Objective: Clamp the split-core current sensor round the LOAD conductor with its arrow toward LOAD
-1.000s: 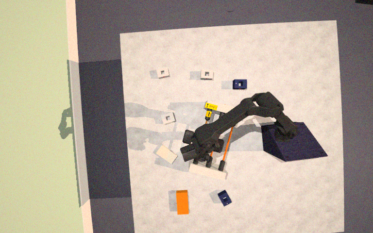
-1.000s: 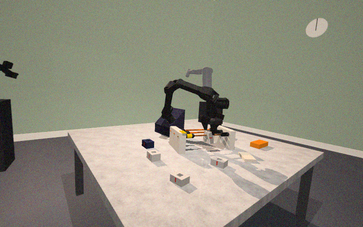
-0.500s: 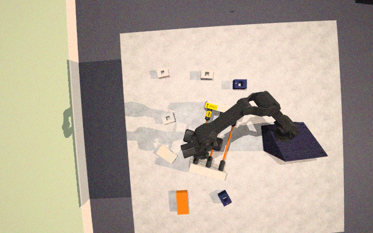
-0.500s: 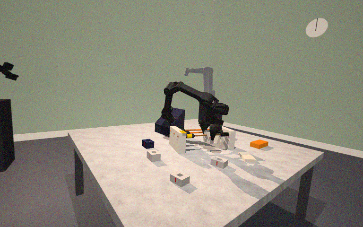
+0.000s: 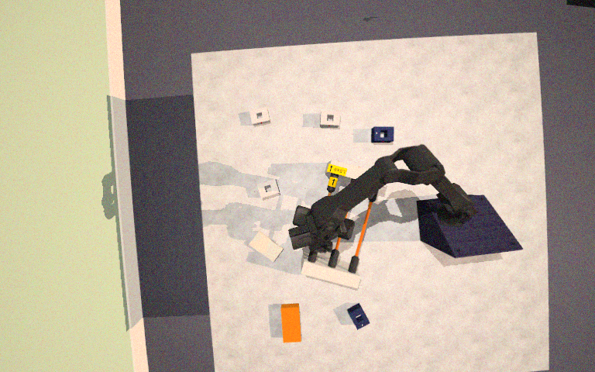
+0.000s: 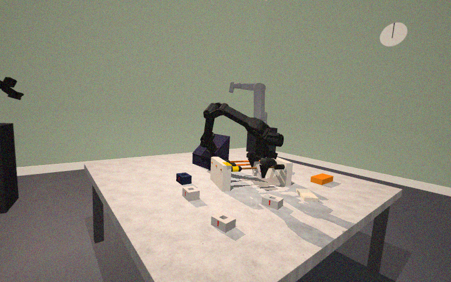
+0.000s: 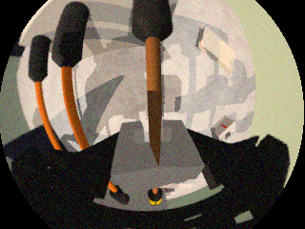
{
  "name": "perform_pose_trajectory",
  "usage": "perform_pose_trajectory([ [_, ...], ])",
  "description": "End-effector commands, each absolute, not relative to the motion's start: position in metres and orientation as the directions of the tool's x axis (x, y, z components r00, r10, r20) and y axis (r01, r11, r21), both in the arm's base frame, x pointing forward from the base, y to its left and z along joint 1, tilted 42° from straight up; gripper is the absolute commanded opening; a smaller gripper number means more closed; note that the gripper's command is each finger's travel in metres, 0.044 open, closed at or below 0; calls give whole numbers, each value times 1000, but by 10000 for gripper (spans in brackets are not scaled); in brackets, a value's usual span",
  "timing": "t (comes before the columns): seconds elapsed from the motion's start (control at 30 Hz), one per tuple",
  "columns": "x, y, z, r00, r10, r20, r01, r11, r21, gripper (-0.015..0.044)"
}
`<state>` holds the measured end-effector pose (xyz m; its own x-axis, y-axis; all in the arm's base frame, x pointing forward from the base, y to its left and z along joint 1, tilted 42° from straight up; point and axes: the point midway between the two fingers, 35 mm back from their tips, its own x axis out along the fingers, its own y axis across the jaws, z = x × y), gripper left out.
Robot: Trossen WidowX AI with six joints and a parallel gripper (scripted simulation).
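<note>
The split-core sensor (image 7: 143, 155) is a grey block between my fingers. The orange LOAD conductor (image 7: 153, 67) (image 6: 249, 168) runs from its black boot across the block in the wrist view. The yellow LOAD marker (image 5: 336, 170) (image 6: 227, 164) is at the conductor's other end. My gripper (image 7: 154, 134) is open, one black finger on each side of the sensor, low over the conductors. The arm hides the sensor in the top view. The sensor's arrow and latch cannot be made out.
Two more orange conductors (image 5: 362, 232) (image 7: 71, 105) run alongside, between white end supports (image 5: 331, 274) (image 6: 219, 174). A cream block (image 5: 266, 246) (image 6: 307, 194), an orange block (image 5: 291, 323) (image 6: 322, 179), several small white blocks (image 5: 268, 188) and navy blocks (image 5: 382, 134) stand around.
</note>
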<state>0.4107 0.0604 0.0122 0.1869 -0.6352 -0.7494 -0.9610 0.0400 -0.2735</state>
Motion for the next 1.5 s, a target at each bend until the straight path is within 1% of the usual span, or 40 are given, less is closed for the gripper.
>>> perform_pose_trajectory([
  [0.0,411,61,13,187,-635,-750,-961,41,-274,400],
  [0.57,411,61,13,187,-635,-750,-961,41,-274,287],
  [0.93,411,61,13,187,-635,-750,-961,41,-274,0],
  [1.47,411,61,13,187,-635,-750,-961,41,-274,0],
])
